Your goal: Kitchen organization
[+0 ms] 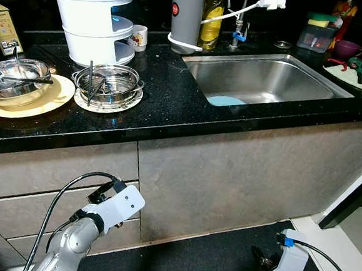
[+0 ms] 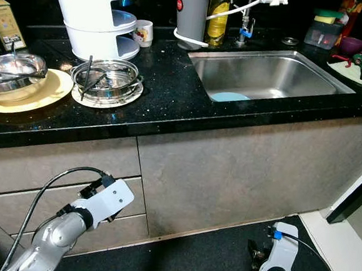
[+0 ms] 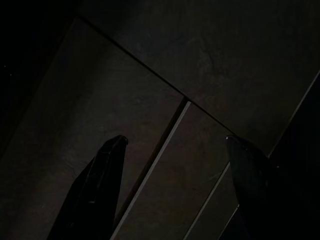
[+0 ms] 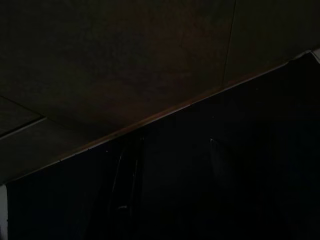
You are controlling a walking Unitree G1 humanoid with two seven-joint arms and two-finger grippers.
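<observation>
Two steel bowls wait on the table, both arms low

Both arms hang below the table edge, in front of the grey cabinet fronts [image 1: 228, 170]. The left end effector [image 3: 172, 165] has its fingers spread wide, nothing between them, aimed at a drawer seam. The right end effector [image 4: 167, 165] stands open too, with nothing between its fingers; its wrist view is dark.

On the black table [image 1: 171, 103], far left, a steel bowl [image 1: 16, 75] holding utensils sits on a yellow plate [image 1: 42, 102]. Just right of it, a second steel bowl [image 1: 107, 82] rests on a white plate [image 1: 111, 105]. Right of these, the sink [image 1: 267, 79] holds a blue dish [image 1: 225, 101].

The bowls are likely stiff, light and slippery, so the rim seems the best hold. Loose utensils inside could rattle or tip out, and the plates beneath are probably breakable and may shift.
</observation>
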